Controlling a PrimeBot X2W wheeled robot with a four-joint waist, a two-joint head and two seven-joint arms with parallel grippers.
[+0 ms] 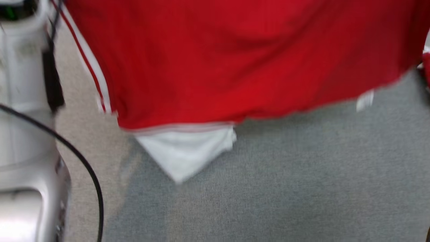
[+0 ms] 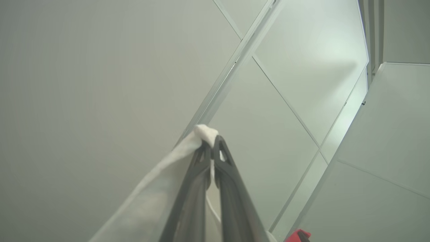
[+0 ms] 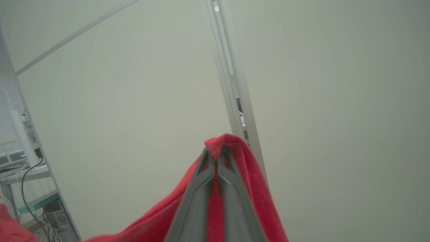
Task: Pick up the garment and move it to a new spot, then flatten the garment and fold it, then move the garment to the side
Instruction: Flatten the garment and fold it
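The garment [image 1: 235, 57] is red with white side stripes and a white inner panel. It hangs spread out across the top of the head view, above the grey carpet. In the left wrist view my left gripper [image 2: 212, 143] is shut on a white fold of the garment [image 2: 205, 131], fingers pointing up toward pale wall panels. In the right wrist view my right gripper [image 3: 217, 151] is shut on a red fold of the garment [image 3: 223, 140], which drapes down on both sides of the fingers.
My pale arm [image 1: 23, 101] with a black cable [image 1: 80, 158] fills the left edge of the head view. Grey carpet [image 1: 285, 185] lies below the cloth. A desk with cables and a computer [image 3: 33, 201] stands low left in the right wrist view.
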